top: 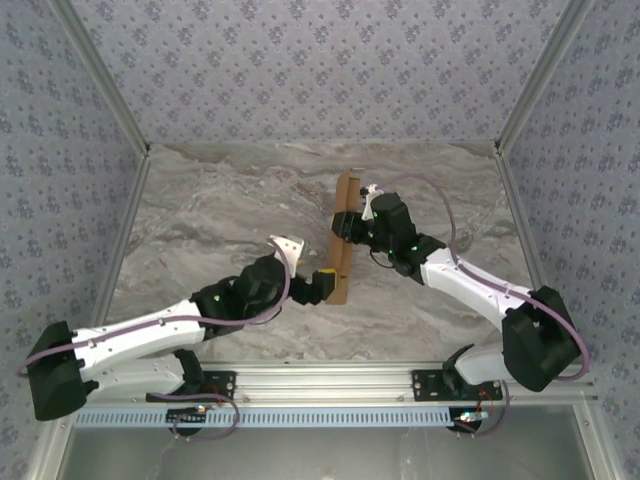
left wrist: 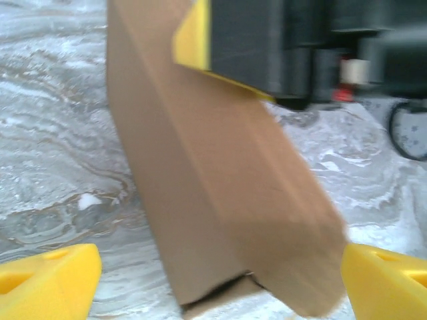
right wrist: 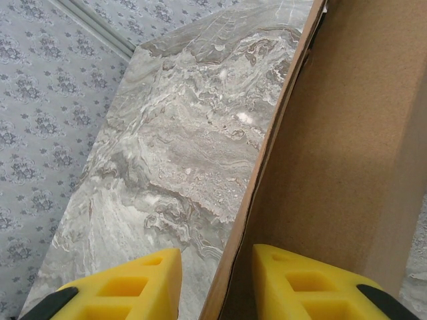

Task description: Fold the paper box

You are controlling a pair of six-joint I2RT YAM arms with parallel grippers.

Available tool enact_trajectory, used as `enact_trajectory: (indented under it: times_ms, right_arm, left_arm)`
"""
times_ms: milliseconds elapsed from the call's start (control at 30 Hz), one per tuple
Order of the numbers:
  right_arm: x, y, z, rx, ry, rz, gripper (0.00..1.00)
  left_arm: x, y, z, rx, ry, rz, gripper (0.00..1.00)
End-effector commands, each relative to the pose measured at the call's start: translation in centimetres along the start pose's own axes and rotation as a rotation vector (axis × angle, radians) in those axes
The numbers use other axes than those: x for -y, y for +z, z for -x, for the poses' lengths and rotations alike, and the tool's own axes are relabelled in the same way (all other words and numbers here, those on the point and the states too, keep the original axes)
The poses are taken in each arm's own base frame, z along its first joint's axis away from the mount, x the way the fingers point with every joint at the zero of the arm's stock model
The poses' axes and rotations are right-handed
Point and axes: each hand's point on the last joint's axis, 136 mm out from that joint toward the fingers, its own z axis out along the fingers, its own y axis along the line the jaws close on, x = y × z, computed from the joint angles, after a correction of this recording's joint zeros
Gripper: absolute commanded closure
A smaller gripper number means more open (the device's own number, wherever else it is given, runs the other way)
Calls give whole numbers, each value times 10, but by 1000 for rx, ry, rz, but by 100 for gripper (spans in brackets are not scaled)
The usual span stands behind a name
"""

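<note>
step: squaring paper box (top: 343, 240) | right gripper (right wrist: 217, 287) pinches its wall | left gripper (left wrist: 217, 287) wide open astride it, empty | next: left closes squarely

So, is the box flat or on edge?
On edge: from above the paper box is a thin strip, right gripper straddling its wall.

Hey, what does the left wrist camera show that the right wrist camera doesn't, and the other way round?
Left wrist view: the paper box from outside, turned up on edge, with the left gripper open, one finger either side of its near end, and the right gripper clamped on it farther along. Right wrist view: a wall edge of the box running between that gripper's fingers, plus the patterned wall beyond. Both: brown cardboard and the marble table.
</note>
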Motion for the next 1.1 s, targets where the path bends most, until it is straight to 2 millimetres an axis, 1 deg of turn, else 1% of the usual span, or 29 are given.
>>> enact_trajectory:
  times_ms: [0,67,167,267,433,567,733,1000,1067]
  right_arm:
    - [44,8,-46,-153,20,-160,65]
    - [44,8,-46,-152,21,-159,65]
    - [46,7,-47,-152,22,-159,65]
    - [46,7,-48,-152,23,-159,65]
    - [46,5,-46,-147,23,-158,65]
    - [47,3,-45,-144,27,-160,65]
    - [48,3,-46,-145,29,-161,65]
    - [48,0,-42,-134,30,-163,65]
    - [48,-2,-39,-128,29,-165,65]
  left_arm:
    - [7,-1,15,43,26,78,6]
    - [14,5,14,21,80,112,5]
    - [13,19,12,-1,135,179,2]
    - [21,33,8,-32,168,178,1]
    - [20,51,0,-65,196,222,1]
    - [19,63,-8,-90,215,245,4]
    - [24,74,-13,-97,227,231,13]
    - [22,80,-16,-93,230,211,37]
    - [20,79,-16,-93,224,203,41]
